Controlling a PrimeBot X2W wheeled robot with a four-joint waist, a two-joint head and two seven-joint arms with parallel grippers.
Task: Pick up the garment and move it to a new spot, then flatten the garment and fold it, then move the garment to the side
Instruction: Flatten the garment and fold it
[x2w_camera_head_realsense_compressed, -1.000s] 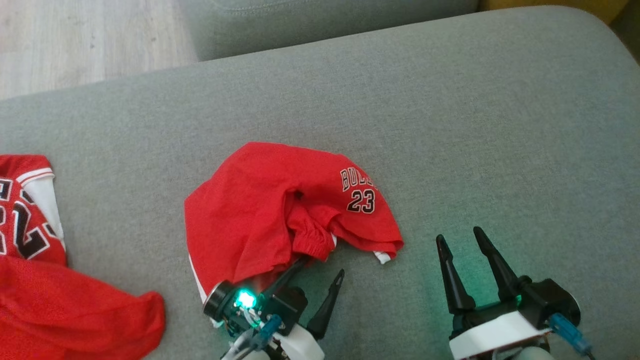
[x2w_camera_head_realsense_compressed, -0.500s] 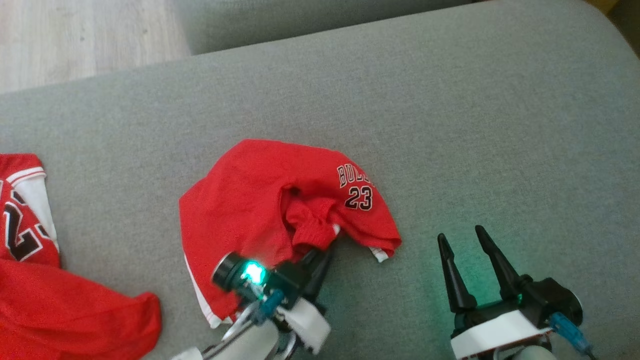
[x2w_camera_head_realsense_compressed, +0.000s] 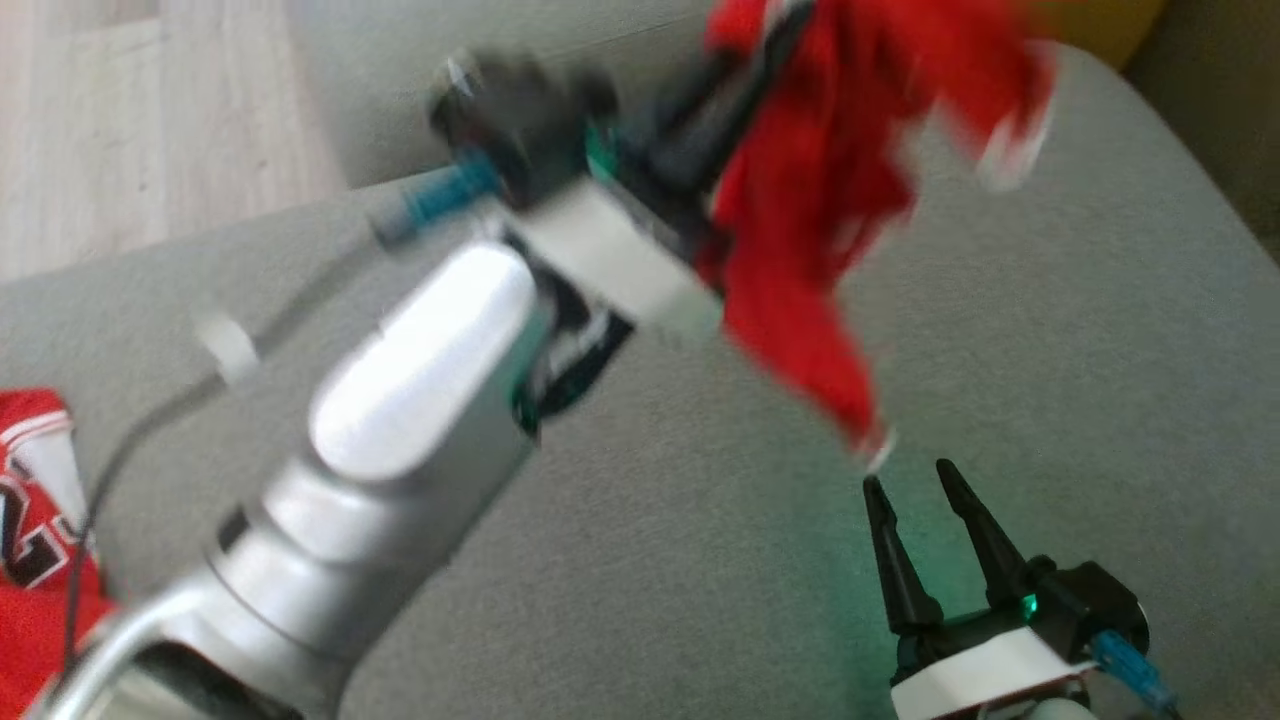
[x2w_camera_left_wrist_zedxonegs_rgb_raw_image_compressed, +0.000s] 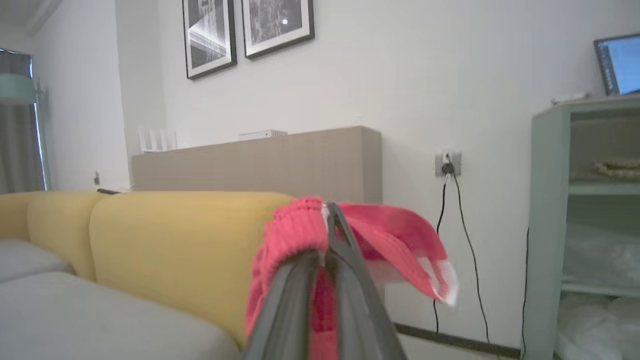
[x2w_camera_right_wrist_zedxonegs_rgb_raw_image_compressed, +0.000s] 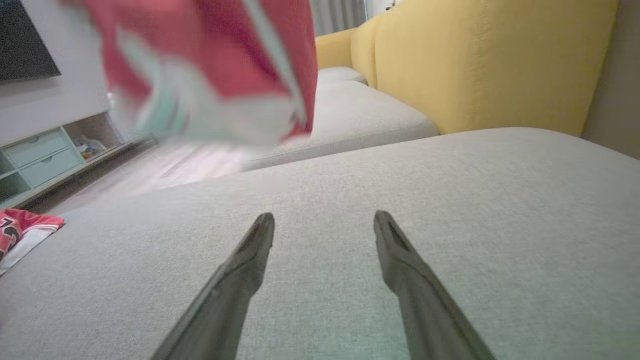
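— Where's the garment now?
— I see the red garment (x2w_camera_head_realsense_compressed: 800, 200) up in the air, bunched and blurred. Its ribbed waistband is pinched in my left pincer (x2w_camera_left_wrist_zedxonegs_rgb_raw_image_compressed: 330, 212), and its white-trimmed hem dangles clear above the grey cushion (x2w_camera_head_realsense_compressed: 1050, 380).

Red jersey with white trim (x2w_camera_head_realsense_compressed: 30, 520), at left edge of grey fabric cushion (x2w_camera_head_realsense_compressed: 1000, 330):
- large black numeral with white outline, cut off by picture edge
- visible part reads like "2"; rest not certain

Same jersey in right wrist view (x2w_camera_right_wrist_zedxonegs_rgb_raw_image_compressed: 20, 230): dark marking, too small to read.

Raised red fabric garment (x2w_camera_head_realsense_compressed: 800, 250): motion-blurred, print illegible.

Laptop screen (x2w_camera_left_wrist_zedxonegs_rgb_raw_image_compressed: 620, 62) on pale green shelf unit (x2w_camera_left_wrist_zedxonegs_rgb_raw_image_compressed: 547, 200): blue display, text unreadable.
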